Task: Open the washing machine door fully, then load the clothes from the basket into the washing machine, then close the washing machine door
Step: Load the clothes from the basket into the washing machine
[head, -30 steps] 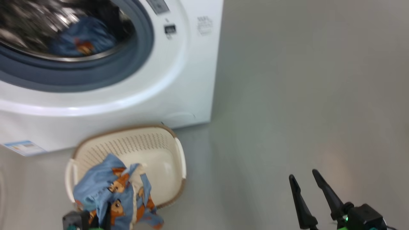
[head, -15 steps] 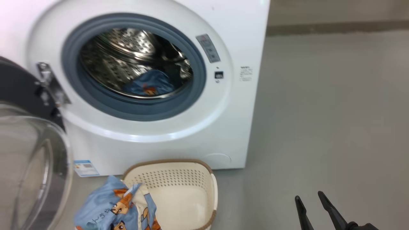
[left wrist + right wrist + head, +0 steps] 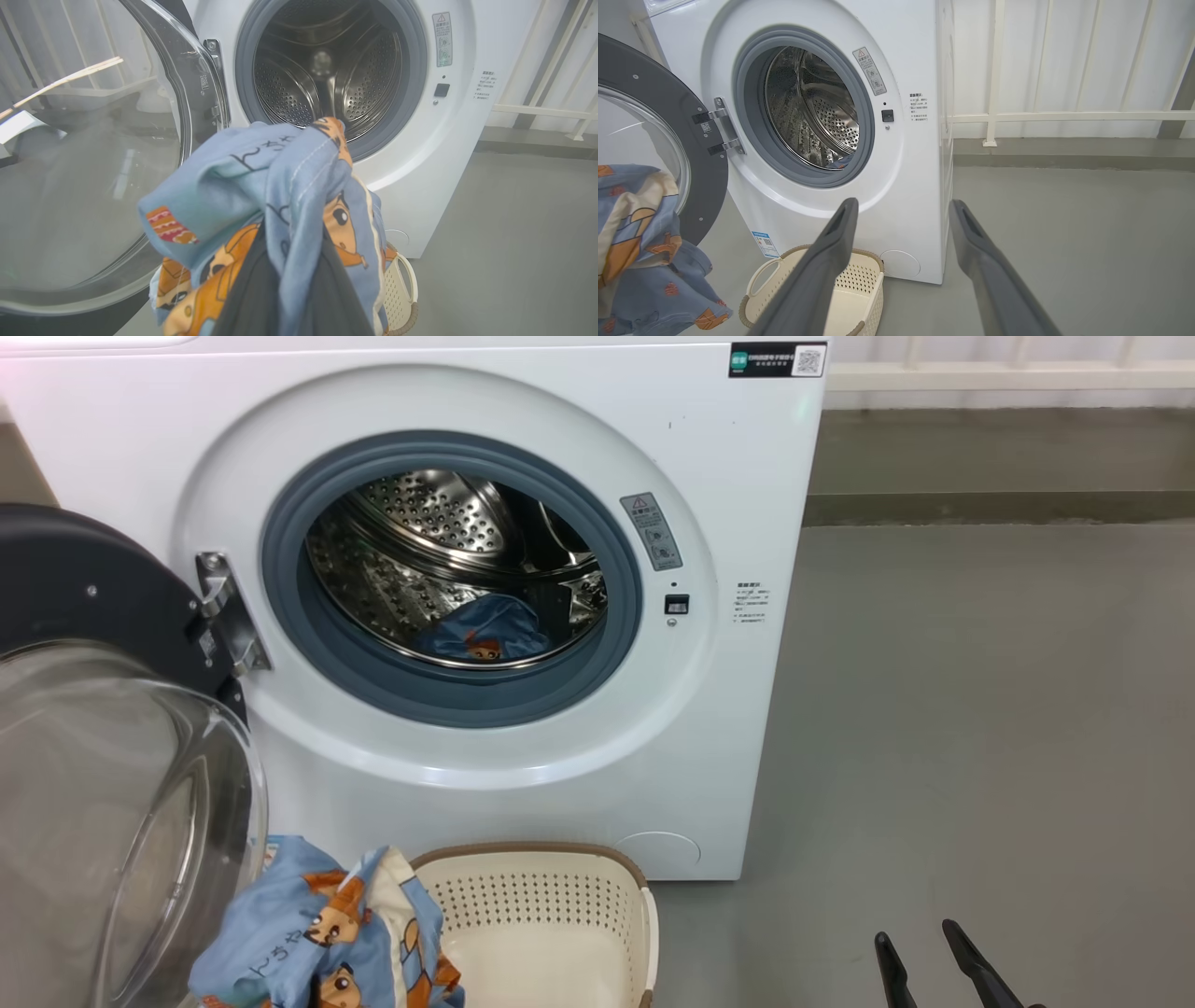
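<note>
The left gripper [image 3: 290,252] is pinched tight on a bunched blue bear-print garment [image 3: 280,172], 1 of the clothes. It is lifted at 7 o'clock in the head view, just beside the basket [image 3: 546,905] and in front of the glass bowl of the washing machine door [image 3: 84,588]. That door stands swung wide at 9 o'clock. The washing machine [image 3: 738,728] shows its drum [image 3: 439,541] near 10 o'clock, with another blue garment [image 3: 485,633] lying at its bottom. The right gripper [image 3: 903,205] is spread wide with nothing between its 2 fingers, low at 5 o'clock in the head view, well apart from the work. The likeliest trouble is the loose folds hanging below the pinch. They could drag over the basket rim, brush the door's bowl, or snag on the grey gasket [image 3: 621,644] if the carry runs too low. A release too near the mouth could leave a hem draped over that gasket, where the door would later trap it. The open door sits close on the arm's 9 o'clock side, so a wide swing might knock it. In the left wrist view the bundle's long axis runs from 7 o'clock up to 1 o'clock. Its topmost fold points at the drum mouth straight ahead, and the loose tail hangs down at 7 o'clock.
</note>
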Controlling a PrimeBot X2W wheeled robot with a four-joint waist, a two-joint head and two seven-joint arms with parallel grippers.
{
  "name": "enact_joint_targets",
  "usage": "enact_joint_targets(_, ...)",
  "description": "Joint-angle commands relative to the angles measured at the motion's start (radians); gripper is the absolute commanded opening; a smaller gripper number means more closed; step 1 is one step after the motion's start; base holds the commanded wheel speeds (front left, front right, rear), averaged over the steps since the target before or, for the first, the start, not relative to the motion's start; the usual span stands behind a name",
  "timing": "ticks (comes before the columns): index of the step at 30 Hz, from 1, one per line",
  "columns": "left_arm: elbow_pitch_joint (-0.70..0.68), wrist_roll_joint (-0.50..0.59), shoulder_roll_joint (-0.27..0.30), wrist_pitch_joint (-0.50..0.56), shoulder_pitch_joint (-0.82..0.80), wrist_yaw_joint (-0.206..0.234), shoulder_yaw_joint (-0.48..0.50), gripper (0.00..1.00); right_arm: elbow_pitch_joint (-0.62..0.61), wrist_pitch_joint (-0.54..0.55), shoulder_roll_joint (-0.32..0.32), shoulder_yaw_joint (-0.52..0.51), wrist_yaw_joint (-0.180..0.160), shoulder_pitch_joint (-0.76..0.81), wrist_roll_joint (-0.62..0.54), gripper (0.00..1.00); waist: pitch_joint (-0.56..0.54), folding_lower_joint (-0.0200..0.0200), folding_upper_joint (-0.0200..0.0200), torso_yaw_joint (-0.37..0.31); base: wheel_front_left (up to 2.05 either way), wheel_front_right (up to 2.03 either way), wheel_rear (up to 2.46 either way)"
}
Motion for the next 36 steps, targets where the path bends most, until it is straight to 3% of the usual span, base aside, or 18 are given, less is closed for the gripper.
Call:
enact_joint_targets(1, -0.038, 0.018, 0.003, -0.011, -0.026, 0.002, 0.04, 0.0, -0.022, -0.005, -0.012, 0.023, 0.003, -0.024, -0.014, 1.0, 0.001, 0.0, 0.0, -0.006, 0.0, 0.0, 0.0)
enact_joint_targets(21, -0.052, 0.018, -0.022, -0.011, -0.026, -0.029, 0.072, 0.0, -0.021, -0.005, -0.012, 0.031, 0.003, -0.033, -0.014, 1.0, 0.031, 0.0, 0.0, -0.051, 0.0, 0.0, 0.0)
enact_joint_targets(29, -0.024, -0.009, -0.031, -0.011, -0.089, -0.062, 0.09, 0.0, -0.027, -0.005, -0.012, 0.042, 0.003, -0.05, 0.002, 1.0, 0.077, 0.0, 0.0, -0.105, 0.0, 0.0, 0.0)
enact_joint_targets(36, 0.03, -0.011, -0.001, -0.011, -0.215, -0.094, 0.104, 0.0, -0.039, -0.005, -0.012, 0.06, 0.003, -0.076, 0.026, 1.0, 0.156, 0.0, 0.0, -0.183, 0.0, 0.0, 0.0)
